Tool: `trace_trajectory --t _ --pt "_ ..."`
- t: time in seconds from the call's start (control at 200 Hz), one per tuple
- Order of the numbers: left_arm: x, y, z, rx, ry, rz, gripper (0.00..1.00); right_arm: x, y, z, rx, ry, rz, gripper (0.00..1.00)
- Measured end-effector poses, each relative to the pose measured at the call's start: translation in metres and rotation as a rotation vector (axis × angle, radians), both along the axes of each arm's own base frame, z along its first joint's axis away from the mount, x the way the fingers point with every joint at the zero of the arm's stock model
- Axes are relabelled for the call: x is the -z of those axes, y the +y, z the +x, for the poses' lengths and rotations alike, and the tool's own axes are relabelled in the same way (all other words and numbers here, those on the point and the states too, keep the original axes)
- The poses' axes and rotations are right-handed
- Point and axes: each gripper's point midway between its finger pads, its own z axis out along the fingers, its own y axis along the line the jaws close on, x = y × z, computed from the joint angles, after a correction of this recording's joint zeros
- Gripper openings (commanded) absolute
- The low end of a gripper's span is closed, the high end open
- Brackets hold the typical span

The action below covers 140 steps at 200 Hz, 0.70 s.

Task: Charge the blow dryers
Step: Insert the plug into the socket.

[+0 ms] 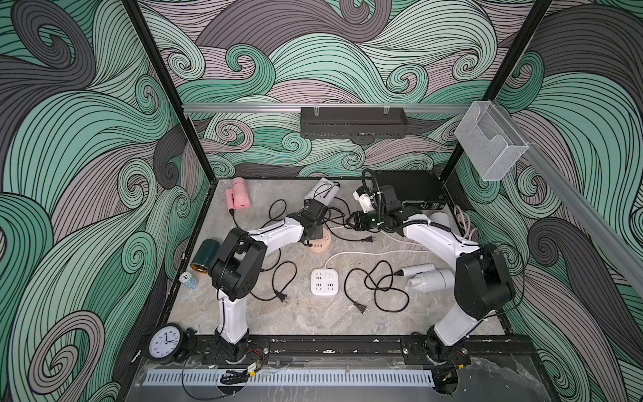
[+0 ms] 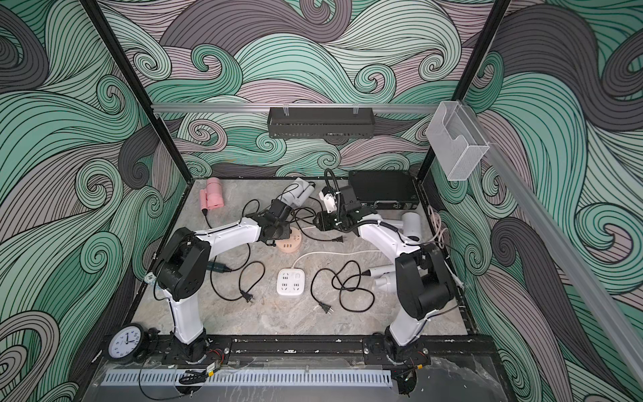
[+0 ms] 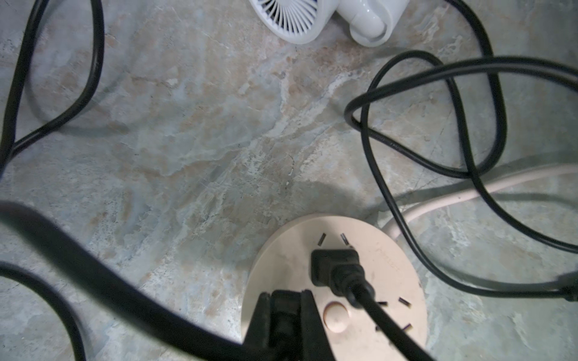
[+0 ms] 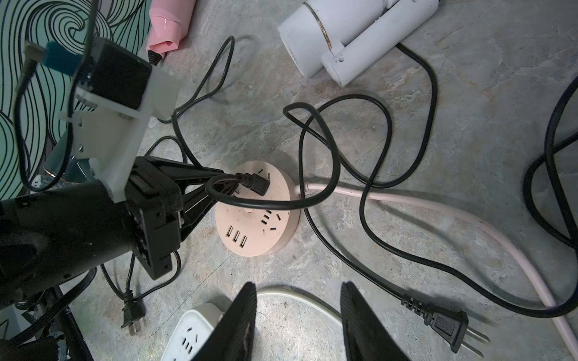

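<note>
Here a gold-banded white blow dryer [image 4: 300, 40], handle folded, lies on the tabletop [image 4: 484, 109] beyond the peach hub [image 4: 275, 231], where a black plug [image 4: 258, 184] sits socketed, left gripper [image 3: 287, 300] pinched closed alongside, right gripper [image 4: 298, 286] parted and empty

Black cords [image 3: 78, 250] loop and cross over the middle of the table [image 1: 313, 323], ringing the round peach socket hub [image 4: 256, 228], whose one side the left hand [image 3: 287, 312] crowds. Loose plugs [image 1: 362, 308] lie either side of the square white socket block [image 1: 324, 282]. Bare stone runs open along the table's near edge, in front of the block.
</note>
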Motion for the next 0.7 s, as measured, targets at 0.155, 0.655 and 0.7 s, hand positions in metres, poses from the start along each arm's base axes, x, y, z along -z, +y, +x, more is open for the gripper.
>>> trace_trajectory --t 0.155,0.655,0.7 --pt "0.0010 0.0008 -0.0007 -0.009 -0.016 0.001 0.00 0.0009 0.0000 0.0000 0.000 0.002 -0.001 0.45" --pt "0.0036 -0.0014 -0.0078 -0.039 -0.062 0.039 0.00 0.0070 -0.0010 0.0009 0.005 0.012 -0.012 0.45" --pt "0.0046 -0.0014 -0.0091 -0.043 -0.072 0.044 0.00 0.0070 -0.0011 0.0011 0.006 0.011 -0.013 0.45"
